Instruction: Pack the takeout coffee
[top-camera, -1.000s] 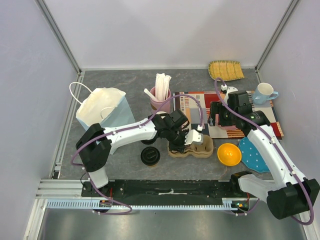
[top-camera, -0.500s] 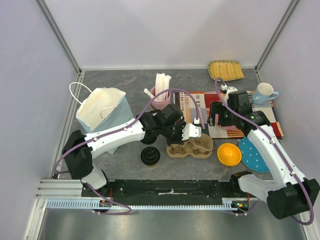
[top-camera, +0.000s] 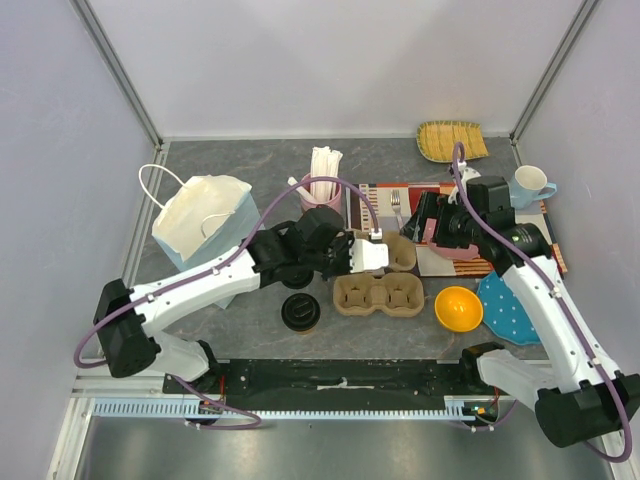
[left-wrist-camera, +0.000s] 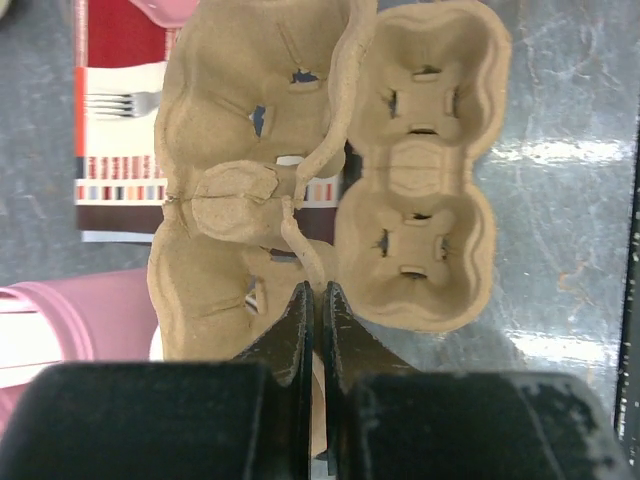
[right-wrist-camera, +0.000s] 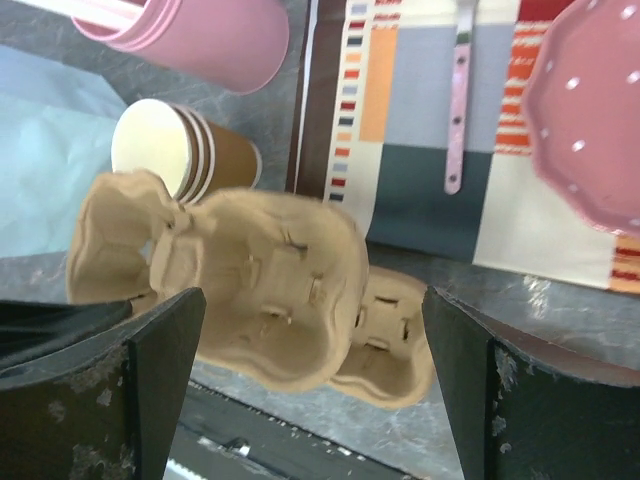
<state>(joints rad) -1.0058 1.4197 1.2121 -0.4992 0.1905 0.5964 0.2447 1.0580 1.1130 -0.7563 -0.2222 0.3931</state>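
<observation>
The takeout coffee (top-camera: 300, 312), a brown cup under a black lid, stands on the table near the front, left of the carriers and untouched. My left gripper (top-camera: 372, 255) (left-wrist-camera: 315, 290) is shut on the rim of a brown pulp cup carrier (top-camera: 398, 252) (left-wrist-camera: 250, 150) and holds it above the table. A second carrier (top-camera: 378, 295) (left-wrist-camera: 415, 170) lies flat just below and nearer the front. My right gripper (top-camera: 428, 222) (right-wrist-camera: 315, 300) hangs open over the placemat, right of the held carrier (right-wrist-camera: 240, 280), with nothing between its fingers.
A white paper bag (top-camera: 205, 225) stands at the left. A pink cup of straws (top-camera: 322, 195) and lidless paper cups (right-wrist-camera: 185, 150) sit behind the carriers. On the right are a placemat (top-camera: 500, 250), pink plate (right-wrist-camera: 590, 110), yellow bowl (top-camera: 458, 308), blue dotted plate (top-camera: 508, 310), blue mug (top-camera: 527, 187) and a bamboo tray (top-camera: 452, 140).
My left gripper has lifted the top carrier off the one beneath it and carried it toward the back. My right gripper has opened wider and shifted slightly back.
</observation>
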